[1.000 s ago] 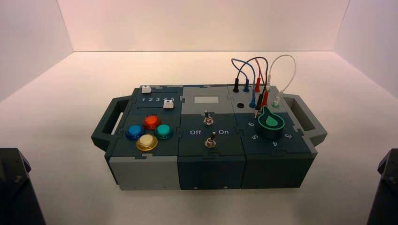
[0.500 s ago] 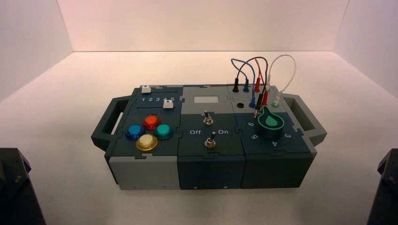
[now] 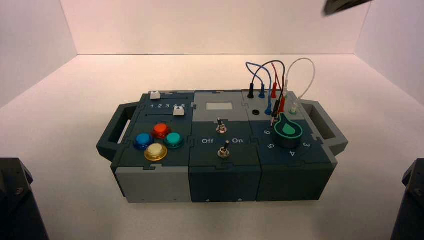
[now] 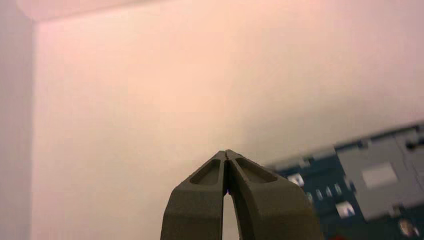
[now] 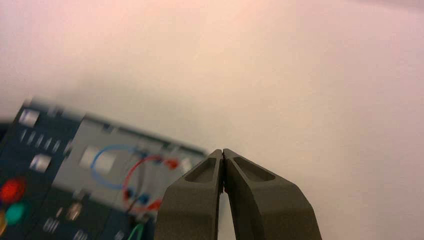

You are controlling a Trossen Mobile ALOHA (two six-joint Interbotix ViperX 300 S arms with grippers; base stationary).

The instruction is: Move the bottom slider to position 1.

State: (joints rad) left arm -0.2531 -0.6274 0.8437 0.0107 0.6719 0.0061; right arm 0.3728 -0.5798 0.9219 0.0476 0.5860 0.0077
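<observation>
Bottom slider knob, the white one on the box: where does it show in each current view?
High view: just below the number row, toward its 4–5 end.
Left wrist view: near the lower right corner.
Right wrist view: near the left edge, below mid-height.
Shared landmark: the pale rectangular panel on the box's grey section.

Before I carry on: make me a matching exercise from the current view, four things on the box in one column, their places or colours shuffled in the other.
1. Bottom slider
2. Dial
3. Right gripper
4. Button nearest the box's front edge

A. green outline, on the right-hand part of the box
B. yellow
C. under the row of printed numerals, toward its high-numbered end
D. shut, off the box

Right pairs: 1-C, 2-A, 3-D, 4-B
</observation>
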